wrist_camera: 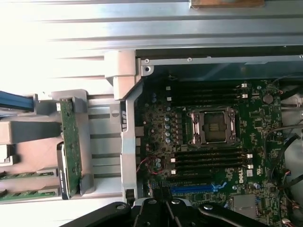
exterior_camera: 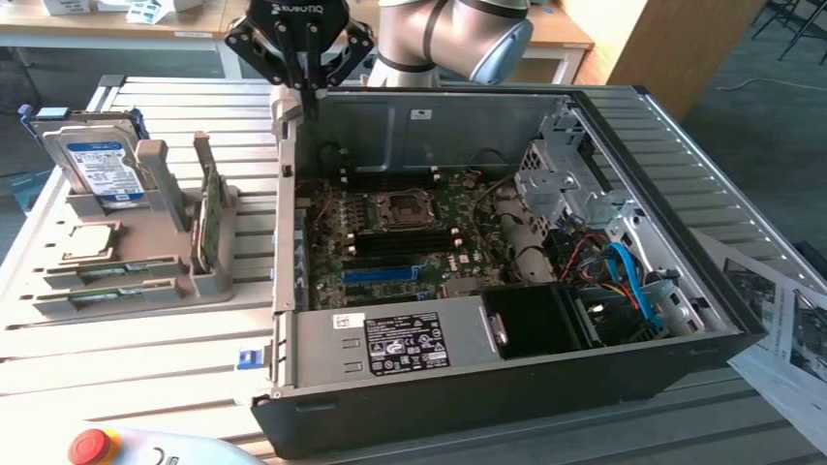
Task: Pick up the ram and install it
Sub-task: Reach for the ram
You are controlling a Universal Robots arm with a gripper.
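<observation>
Ram (exterior_camera: 124,268) stands on its long edge in a slot of the grey holder (exterior_camera: 116,306) on the tabletop (exterior_camera: 130,373), with a second stick like it just alongside. In the wrist view the same pair shows as two green strips (wrist_camera: 26,176) beside the taller green card (wrist_camera: 68,151), which stands on edge in its own slot. All of this sits well apart from the hand (exterior_camera: 308,89), lower than it and off toward the exterior view's left.

The hand hangs above the rear corner of the open computer case (exterior_camera: 517,387), over the rim rather than over the holder. Its fingers look drawn together with nothing between them, so the ram is untouched and nothing has been picked.

By my reading, the work stands at the very start: the approach to the pick, with the install not yet in play. Inside the case, below the hand and further in, the motherboard (exterior_camera: 452,228) shows black memory slots (wrist_camera: 208,158) on either side of the processor socket (wrist_camera: 211,126), and they appear unfilled.

Taking the stick would call for the hand to spread, then close on a thin board resting in a shallow channel, with little room beside its neighbour. The grip likely has to be square across the long faces; a skewed hold could tilt the stick and spoil alignment with a slot.
</observation>
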